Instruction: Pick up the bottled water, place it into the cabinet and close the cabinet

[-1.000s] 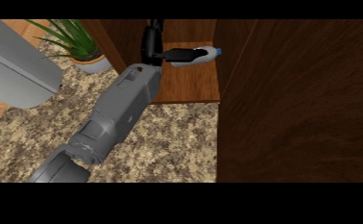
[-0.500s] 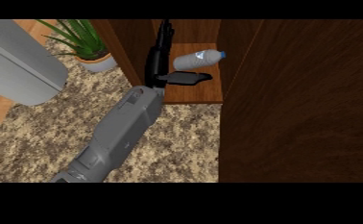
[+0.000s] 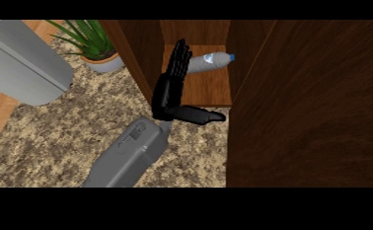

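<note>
Head view showed the bottle (image 3: 209, 61) lying on the cabinet (image 3: 207, 88) shelf — released; the left hand (image 3: 173, 83) was spread wide, fingers straight beside it.

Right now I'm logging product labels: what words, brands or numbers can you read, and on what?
None can be read.
Bottled water lying in the cabinet: no legible label shows on it.
Potted plant, counter and hand: no text.
</note>
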